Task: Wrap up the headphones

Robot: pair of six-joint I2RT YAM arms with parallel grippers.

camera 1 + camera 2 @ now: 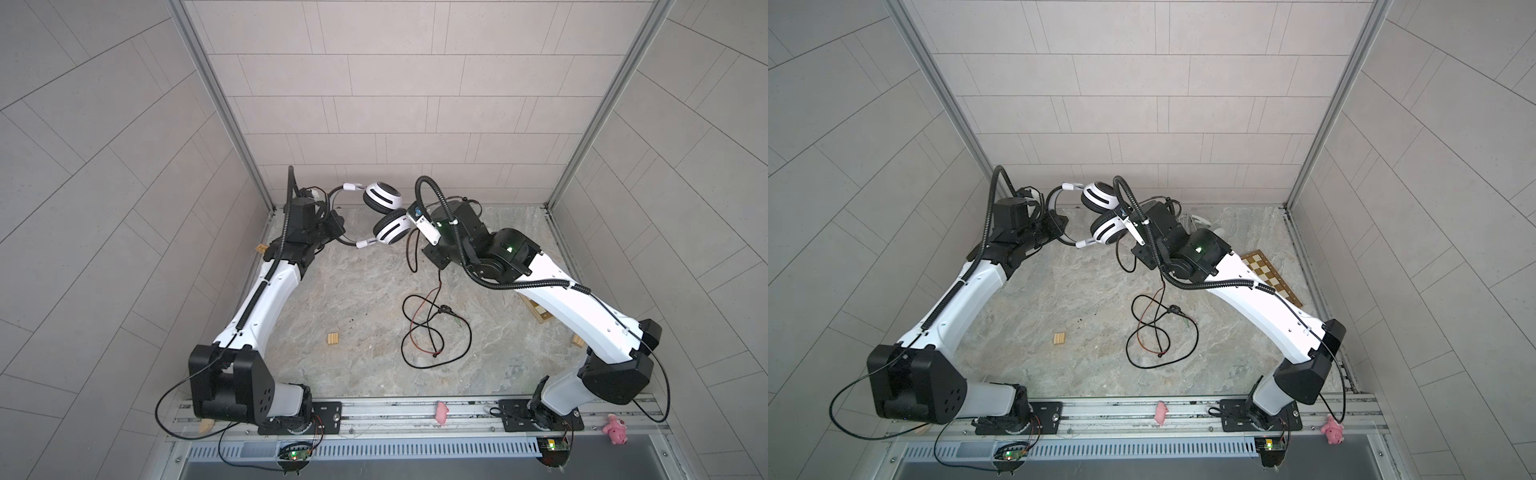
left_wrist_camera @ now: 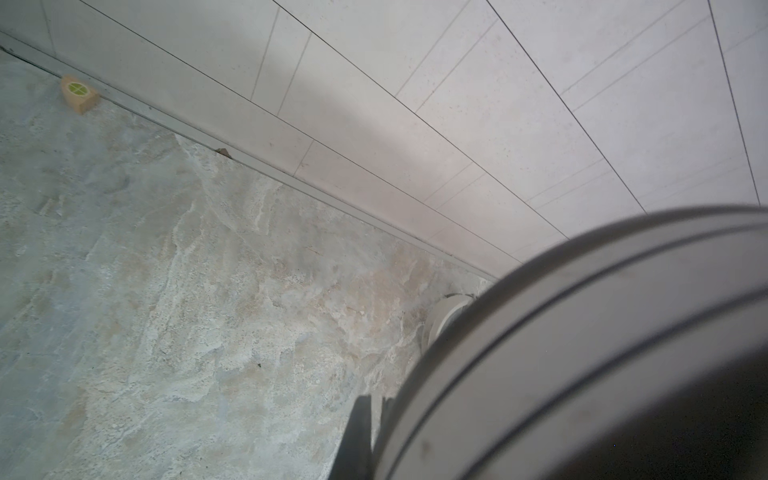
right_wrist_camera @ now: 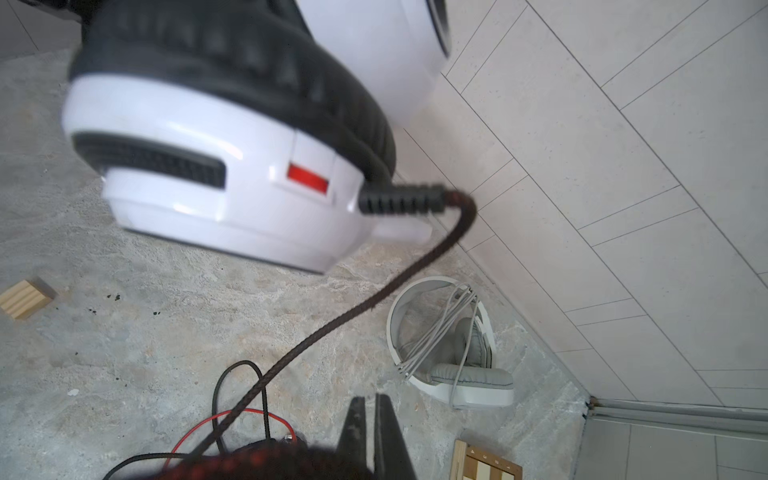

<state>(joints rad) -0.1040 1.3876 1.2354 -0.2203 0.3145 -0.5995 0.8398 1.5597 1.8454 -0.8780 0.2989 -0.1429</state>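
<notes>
Headphones come as a pair here. The white headset with black-striped round cups (image 1: 382, 198) hangs in the air near the back wall, between your two arms. The pale-grey headset with angular cups (image 3: 457, 345) lies on the marbled stone-look desk (image 1: 332, 311) in the far corner, and its whitish cord already looks bundled across its band.

You seem to be at the start of winding the white headset. Its black-red braided cable (image 3: 332, 328) leaves the lower cup, and most of it sprawls in loose loops on the desk (image 1: 432, 332). Nothing is wound on the band yet.

Your left gripper (image 2: 368, 419) has its jaws clenched on the headband, which fills that wrist view close up. Your right gripper (image 3: 370, 403) has its jaws closed too. The cable runs down just beside them into a blurred black-red mass, so I cannot tell whether they pinch it.

Next, hold the band steady with the left. Lead the cable around the band or cups with the right, drawing slack off the desk without snagging the loops.
</notes>
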